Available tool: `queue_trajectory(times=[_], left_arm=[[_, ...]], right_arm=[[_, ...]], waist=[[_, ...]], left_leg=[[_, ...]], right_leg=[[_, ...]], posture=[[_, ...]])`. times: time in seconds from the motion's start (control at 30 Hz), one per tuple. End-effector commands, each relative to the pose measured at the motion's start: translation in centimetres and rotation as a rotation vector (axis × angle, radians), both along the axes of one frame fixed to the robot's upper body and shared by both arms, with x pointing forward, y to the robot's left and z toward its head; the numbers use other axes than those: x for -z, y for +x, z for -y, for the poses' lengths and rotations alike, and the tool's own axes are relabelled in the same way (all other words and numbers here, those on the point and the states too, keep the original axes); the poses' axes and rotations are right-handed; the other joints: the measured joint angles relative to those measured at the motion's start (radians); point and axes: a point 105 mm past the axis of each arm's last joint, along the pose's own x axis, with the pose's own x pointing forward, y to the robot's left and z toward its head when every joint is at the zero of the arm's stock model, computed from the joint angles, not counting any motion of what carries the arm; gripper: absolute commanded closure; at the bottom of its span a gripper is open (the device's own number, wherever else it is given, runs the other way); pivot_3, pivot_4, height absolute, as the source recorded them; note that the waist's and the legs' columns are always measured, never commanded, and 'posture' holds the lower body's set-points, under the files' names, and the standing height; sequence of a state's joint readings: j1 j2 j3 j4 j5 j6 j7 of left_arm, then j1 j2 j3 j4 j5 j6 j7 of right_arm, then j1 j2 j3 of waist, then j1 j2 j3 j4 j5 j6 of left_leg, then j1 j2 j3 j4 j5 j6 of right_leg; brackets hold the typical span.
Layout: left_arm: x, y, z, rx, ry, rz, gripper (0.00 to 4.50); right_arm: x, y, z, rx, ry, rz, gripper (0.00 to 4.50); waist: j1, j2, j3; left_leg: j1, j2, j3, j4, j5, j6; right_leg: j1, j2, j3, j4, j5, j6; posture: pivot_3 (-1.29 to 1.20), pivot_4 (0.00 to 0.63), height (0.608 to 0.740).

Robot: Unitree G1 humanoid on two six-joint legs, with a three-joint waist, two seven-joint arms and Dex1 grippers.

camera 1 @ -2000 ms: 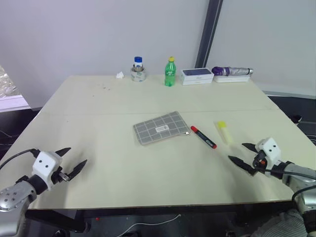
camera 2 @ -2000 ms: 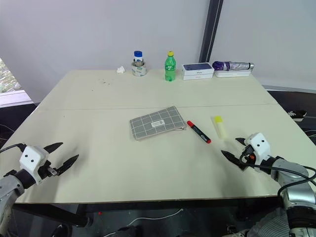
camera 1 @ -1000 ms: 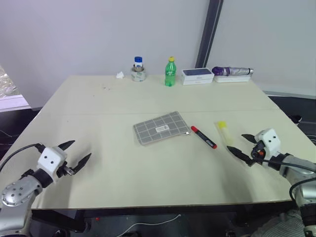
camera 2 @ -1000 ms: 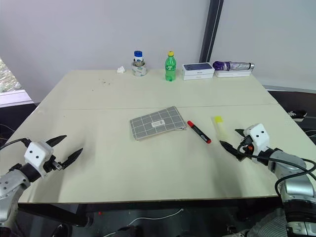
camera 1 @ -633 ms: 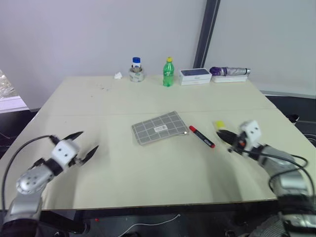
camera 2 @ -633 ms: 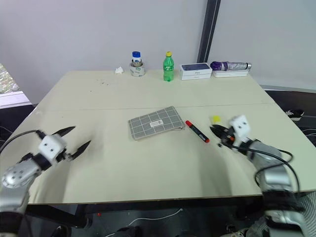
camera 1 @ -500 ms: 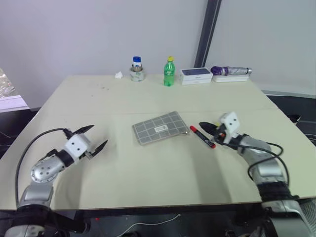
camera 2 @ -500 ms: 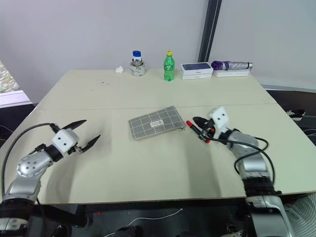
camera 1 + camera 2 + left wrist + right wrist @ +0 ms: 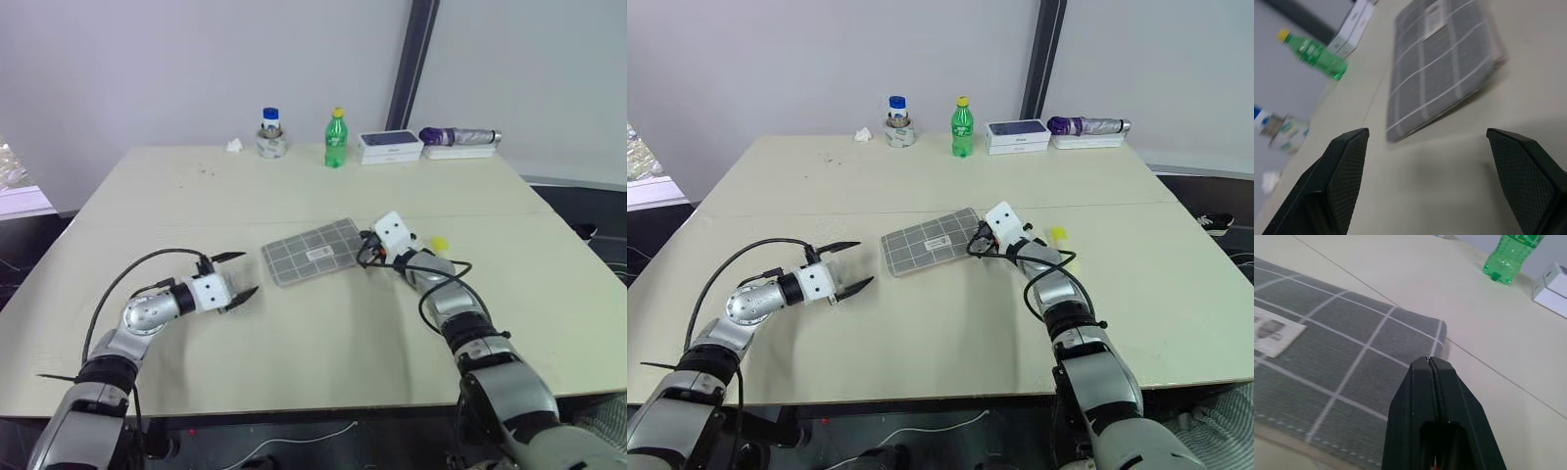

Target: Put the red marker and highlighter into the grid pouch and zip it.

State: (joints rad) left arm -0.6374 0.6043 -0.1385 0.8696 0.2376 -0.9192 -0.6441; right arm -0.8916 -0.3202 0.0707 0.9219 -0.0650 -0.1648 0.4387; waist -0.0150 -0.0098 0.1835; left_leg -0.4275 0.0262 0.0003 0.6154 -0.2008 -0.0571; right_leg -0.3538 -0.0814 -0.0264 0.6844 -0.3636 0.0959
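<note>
The grid pouch (image 9: 315,252) lies flat in the middle of the table, grey with white lines and a small white label. My right gripper (image 9: 365,252) is shut, its tips over the pouch's right end; the right wrist view shows the shut fingers (image 9: 1430,396) above the grey fabric (image 9: 1327,362), with a bit of red visible between them. My left gripper (image 9: 233,274) stands open just left of the pouch, and the left wrist view has the pouch (image 9: 1444,63) beyond its spread fingers. The highlighter (image 9: 438,243) peeks out behind my right forearm. That arm hides the red marker.
Along the far edge stand a jar with a blue lid (image 9: 268,135), a green bottle (image 9: 336,140), a white box (image 9: 390,147) and a folded purple umbrella (image 9: 458,137). A crumpled tissue (image 9: 233,147) lies left of the jar.
Both arms swung inward to the pouch. The right gripper shut and crossed over the marker to the pouch's right end. The left gripper, still open, came up to the pouch's left side.
</note>
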Motion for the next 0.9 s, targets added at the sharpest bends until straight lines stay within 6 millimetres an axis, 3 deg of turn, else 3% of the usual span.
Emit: queue_trajectory(times=[0.03, 0.23, 0.47, 0.9], left_arm=[[-0.7, 0.3, 0.9, 0.046, 0.054, 0.07, 0.44], [-0.8, 1.0, 2.4, 0.079, 0.098, 0.115, 0.44], [-0.1, 0.9, 2.7, 0.089, 0.119, 0.128, 0.44], [0.3, 1.9, 5.1, 0.101, 0.145, 0.163, 0.44]], right_arm=[[-1.1, 0.3, -0.6, -0.014, -0.007, 0.043, 4.48], [-0.7, 0.8, -0.1, 0.048, -0.004, 0.019, 4.48], [-1.0, 1.1, 0.4, 0.092, 0.012, 0.026, 4.48], [0.1, 0.7, -1.0, 0.028, -0.017, 0.001, 4.48]], waist=[[0.001, 0.0, 0.0], [-0.001, 0.0, 0.0], [-0.001, 0.0, 0.0], [0.002, 0.0, 0.0]], left_leg=[[0.0, 0.0, 0.0, 0.0, 0.0, 0.0], [0.0, 0.0, 0.0, 0.0, 0.0, 0.0], [0.0, 0.0, 0.001, 0.0, 0.0, 0.0], [0.0, 0.0, 0.001, 0.001, 0.0, 0.0]], right_leg=[[0.0, 0.0, 0.0, 0.0, 0.0, 0.0], [-0.001, 0.0, 0.0, 0.002, 0.0, 0.0], [-0.001, 0.0, 0.001, 0.002, 0.0, 0.0], [-0.001, 0.0, 0.001, 0.002, 0.0, 0.0]], posture=[[0.0, 0.15, 0.74], [0.0, 0.15, 0.74], [0.0, 0.15, 0.74], [0.0, 0.15, 0.74]])
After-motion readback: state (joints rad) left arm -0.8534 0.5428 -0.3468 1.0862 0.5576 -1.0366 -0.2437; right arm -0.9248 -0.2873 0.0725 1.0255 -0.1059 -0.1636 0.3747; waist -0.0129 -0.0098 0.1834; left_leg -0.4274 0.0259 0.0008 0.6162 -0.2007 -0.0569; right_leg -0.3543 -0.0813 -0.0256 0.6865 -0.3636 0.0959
